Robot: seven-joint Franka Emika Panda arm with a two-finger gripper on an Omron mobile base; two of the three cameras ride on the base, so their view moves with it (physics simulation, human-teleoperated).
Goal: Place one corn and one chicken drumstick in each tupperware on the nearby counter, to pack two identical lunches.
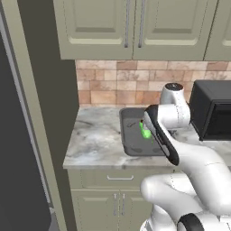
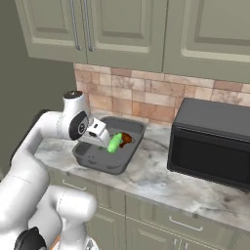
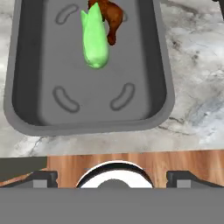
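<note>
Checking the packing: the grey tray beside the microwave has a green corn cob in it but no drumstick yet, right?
Not quite: the tupperware already holds both the corn and a chicken drumstick, touching each other, as the hand view shows.

One tupperware (image 3: 26, 105), one corn (image 3: 95, 41), one chicken drumstick (image 3: 111, 17), one microwave (image 2: 211, 141).

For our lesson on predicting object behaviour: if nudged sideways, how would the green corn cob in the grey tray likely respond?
The corn looks rounded and elongated, so it would probably roll rather than slide. It lies against the chicken drumstick, which may block rolling that way. The tupperware has a raised rim, likely keeping it inside.
</note>
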